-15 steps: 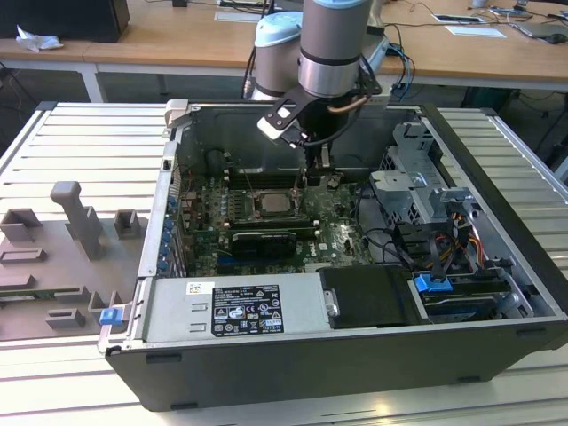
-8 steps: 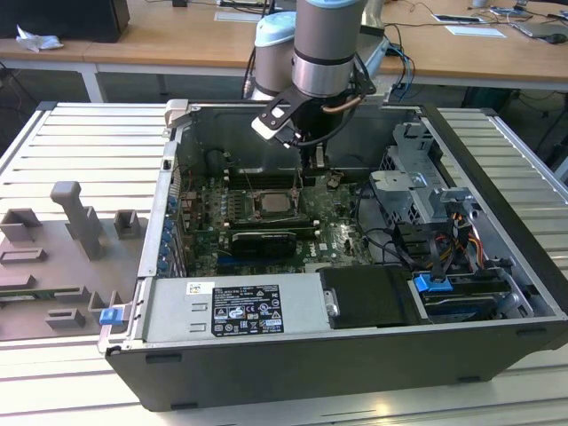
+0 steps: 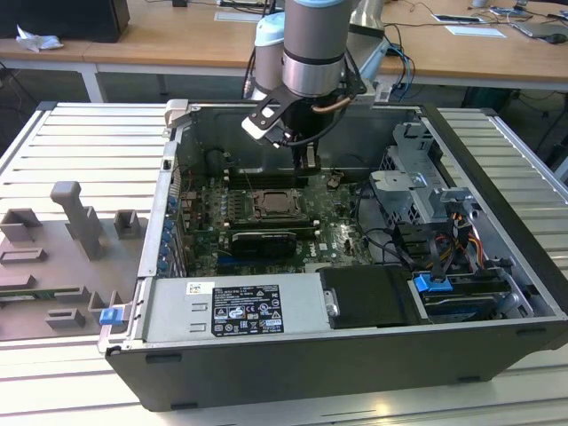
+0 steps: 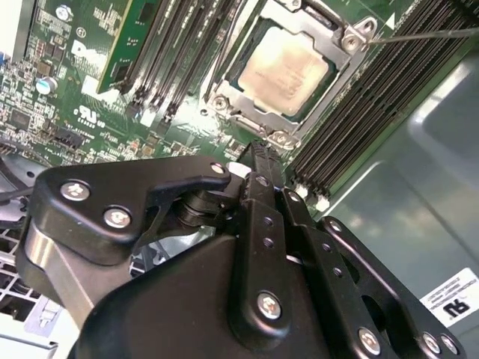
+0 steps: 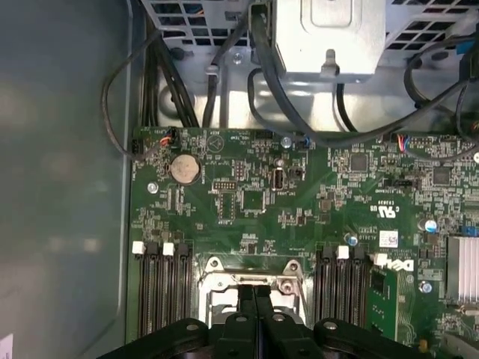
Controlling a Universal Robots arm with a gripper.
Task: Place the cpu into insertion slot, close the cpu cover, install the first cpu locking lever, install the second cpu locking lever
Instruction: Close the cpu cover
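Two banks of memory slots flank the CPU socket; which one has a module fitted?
The inner bank, away from the case wall: a green module stands upright at its edge. The wall-side bank has only empty black slots.

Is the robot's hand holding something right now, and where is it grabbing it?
Nothing. The end effector is shut and empty; the cpu lies apart from it, untouched.

A printed label, too small to be read, is borne by the power supply; white markings are printed on the board; a sticker is carried by the case wall.
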